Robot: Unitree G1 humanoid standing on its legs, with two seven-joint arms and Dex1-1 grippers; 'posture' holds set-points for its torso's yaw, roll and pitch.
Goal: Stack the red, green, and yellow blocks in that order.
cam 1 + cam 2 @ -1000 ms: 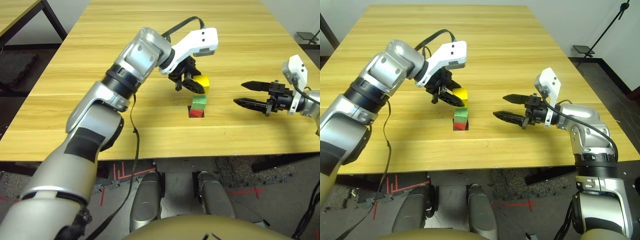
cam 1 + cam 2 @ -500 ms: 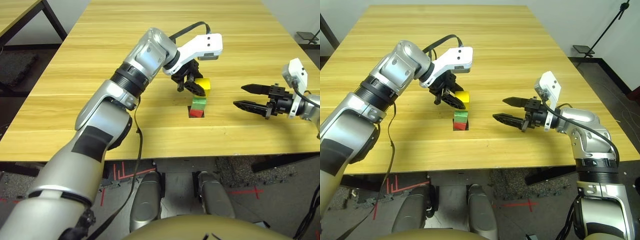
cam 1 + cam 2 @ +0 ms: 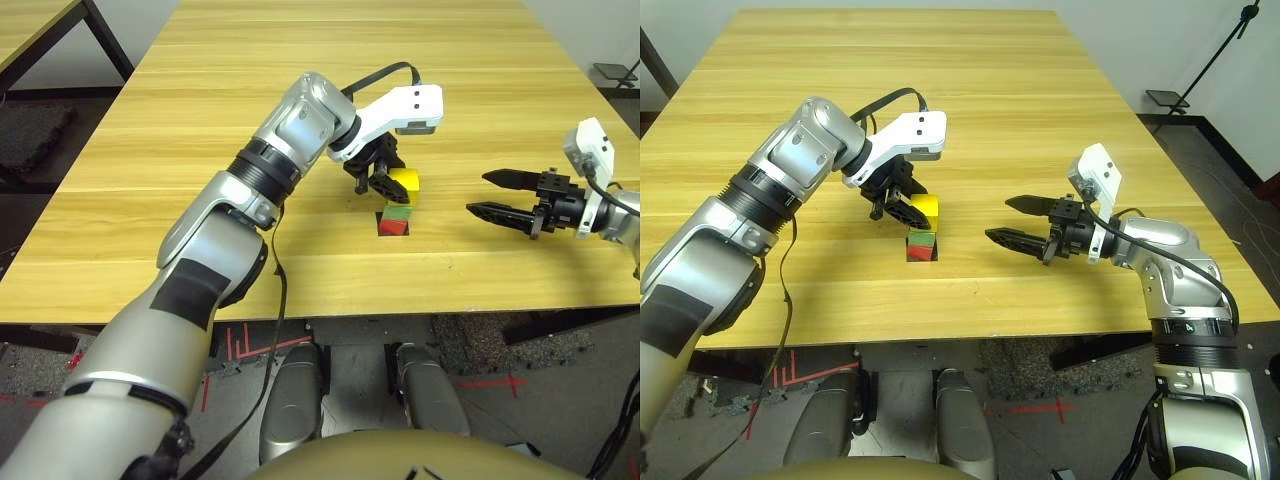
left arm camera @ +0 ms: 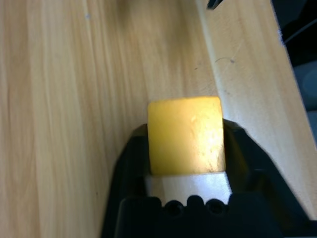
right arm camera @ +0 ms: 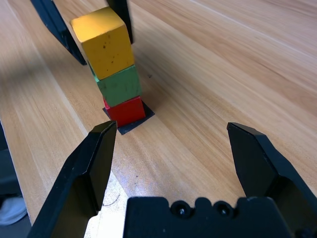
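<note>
The red block (image 3: 393,227) sits on a flat black patch (image 5: 132,124) with the green block (image 3: 398,211) on top of it. The yellow block (image 3: 404,181) rests on the green one, shifted slightly off its edges in the right wrist view. My left gripper (image 3: 386,184) is shut on the yellow block (image 4: 185,135), a black finger (image 5: 55,26) pressed against each side. My right gripper (image 3: 476,192) hovers open to the right of the stack, level with it and pointing at it, with nothing between its fingers.
The wooden table (image 3: 200,120) spreads wide around the stack. Its front edge (image 3: 300,305) lies a short way in front of the blocks. A second table's corner (image 3: 40,25) stands at the far left.
My left gripper has lowered the yellow block from just above the stack onto the green block. The right gripper has drifted slightly and stays open.
</note>
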